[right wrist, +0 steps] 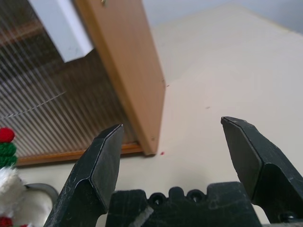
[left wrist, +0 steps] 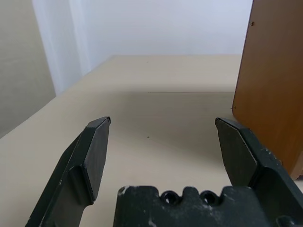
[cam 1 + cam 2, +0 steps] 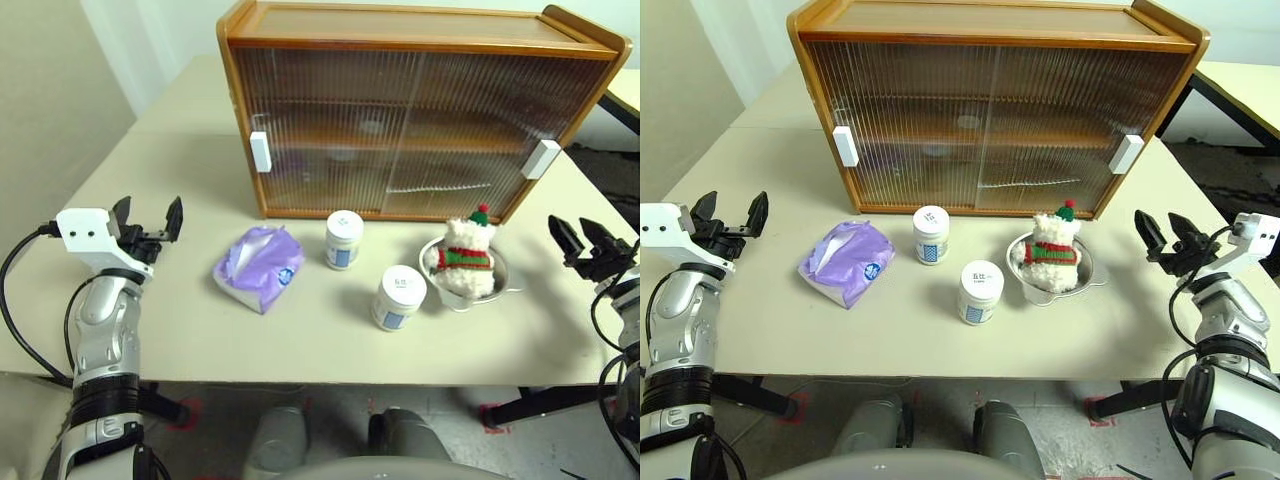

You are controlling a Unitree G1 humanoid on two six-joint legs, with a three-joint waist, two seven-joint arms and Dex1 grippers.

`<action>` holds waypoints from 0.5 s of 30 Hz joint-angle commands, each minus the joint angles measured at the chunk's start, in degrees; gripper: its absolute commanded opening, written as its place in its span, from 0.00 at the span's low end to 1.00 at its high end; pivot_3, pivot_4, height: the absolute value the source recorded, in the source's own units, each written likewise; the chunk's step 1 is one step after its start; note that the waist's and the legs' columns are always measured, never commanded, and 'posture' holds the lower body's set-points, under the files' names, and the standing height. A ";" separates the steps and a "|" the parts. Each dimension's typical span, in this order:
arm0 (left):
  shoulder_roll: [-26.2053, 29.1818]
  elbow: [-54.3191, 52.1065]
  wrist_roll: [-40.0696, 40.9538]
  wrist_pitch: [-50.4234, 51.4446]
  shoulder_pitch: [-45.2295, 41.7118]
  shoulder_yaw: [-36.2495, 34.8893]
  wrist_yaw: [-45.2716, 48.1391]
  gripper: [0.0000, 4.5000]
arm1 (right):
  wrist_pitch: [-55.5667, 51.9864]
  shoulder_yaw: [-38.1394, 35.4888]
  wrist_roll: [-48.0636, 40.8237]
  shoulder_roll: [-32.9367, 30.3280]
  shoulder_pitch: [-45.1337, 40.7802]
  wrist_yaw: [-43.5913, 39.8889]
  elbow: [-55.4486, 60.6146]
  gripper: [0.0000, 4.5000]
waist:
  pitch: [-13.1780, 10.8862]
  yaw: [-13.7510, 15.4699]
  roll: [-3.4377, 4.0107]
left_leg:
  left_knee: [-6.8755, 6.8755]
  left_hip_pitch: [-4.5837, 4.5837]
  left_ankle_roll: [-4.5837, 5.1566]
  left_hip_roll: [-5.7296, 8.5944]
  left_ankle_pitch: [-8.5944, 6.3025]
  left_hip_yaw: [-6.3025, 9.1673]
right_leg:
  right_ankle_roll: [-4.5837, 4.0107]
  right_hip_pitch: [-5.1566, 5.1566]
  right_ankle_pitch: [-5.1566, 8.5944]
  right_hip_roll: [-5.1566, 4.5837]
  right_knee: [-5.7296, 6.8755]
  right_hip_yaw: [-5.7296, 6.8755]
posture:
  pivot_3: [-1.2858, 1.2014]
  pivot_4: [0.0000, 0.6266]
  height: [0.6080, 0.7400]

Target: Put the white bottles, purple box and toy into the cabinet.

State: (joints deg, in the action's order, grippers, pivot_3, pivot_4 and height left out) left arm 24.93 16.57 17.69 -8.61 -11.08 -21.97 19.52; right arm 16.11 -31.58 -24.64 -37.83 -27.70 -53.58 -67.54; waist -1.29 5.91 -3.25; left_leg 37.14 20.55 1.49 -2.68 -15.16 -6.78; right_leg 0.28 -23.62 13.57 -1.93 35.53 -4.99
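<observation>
Closed cabinet (image 3: 420,115) at table (image 3: 180,330) back; purple box (image 3: 259,267), two white bottles (image 3: 343,240) (image 3: 398,297), toy (image 3: 467,259) in metal bowl (image 3: 500,278) before it; both grippers (image 3: 147,220) (image 3: 581,238) spread wide, empty.

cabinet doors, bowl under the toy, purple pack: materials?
Cabinet doors: ribbed translucent panels, plastic or glass, shelves blur through. Frame looks like glossy orange-brown wood. Bowl: likely metal, shiny grey rim. Purple pack: soft crinkly plastic film, wrinkles glint.

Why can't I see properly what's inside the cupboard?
In the left eye view the orange-brown wooden cabinet has ribbed see-through doors that smear everything behind into blurry streaks. In the right wrist view the same ribs turn the inside into stripes.
</observation>
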 commanded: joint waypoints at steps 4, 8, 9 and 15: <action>2.36 2.77 0.03 -0.09 -1.43 -1.00 1.32 1.00 | 1.05 -0.83 -0.61 0.37 1.44 -0.04 0.46 0.99 | 0.00 -0.20 0.00 | 0.01 -0.03 0.00 0.00 0.00 -0.01 | 0.00 0.01 0.00 0.03 0.02 -0.03 | 0.61 0.00 1.00; 3.01 2.78 0.10 0.62 -1.00 -0.75 2.28 1.00 | 0.81 -1.28 -1.88 0.60 3.10 -3.04 2.33 0.99 | 0.01 -0.21 0.01 | 0.00 -0.03 0.00 0.01 0.00 -0.02 | 0.00 0.01 0.00 0.01 0.01 -0.03 | 0.61 0.00 1.00; 3.26 2.86 0.22 0.72 -0.93 -0.85 2.67 1.00 | 0.72 -1.31 -2.26 0.92 3.62 -3.93 3.12 0.99 | 0.01 -0.21 0.01 | 0.01 -0.03 0.00 0.00 0.00 -0.02 | 0.00 0.01 0.00 0.01 0.01 -0.02 | 0.61 0.00 1.00; 3.28 0.22 4.46 4.17 -0.73 -3.01 4.39 1.00 | -6.95 1.35 -6.61 3.29 9.47 -19.56 13.96 0.99 | 0.01 -0.19 0.01 | 0.04 -0.06 0.00 -0.04 0.00 0.05 | 0.00 0.08 0.00 0.03 0.05 0.06 | 0.61 0.00 1.00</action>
State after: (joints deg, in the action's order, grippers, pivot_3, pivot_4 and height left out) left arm 27.82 18.33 21.19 -5.85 -12.39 -24.59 23.05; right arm 11.47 -31.51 -30.22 -34.66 -19.31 -69.08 -56.42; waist -1.28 5.72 -3.24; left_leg 37.19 20.49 1.49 -2.71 -15.16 -6.72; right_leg 0.28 -23.55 13.58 -1.91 35.60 -4.93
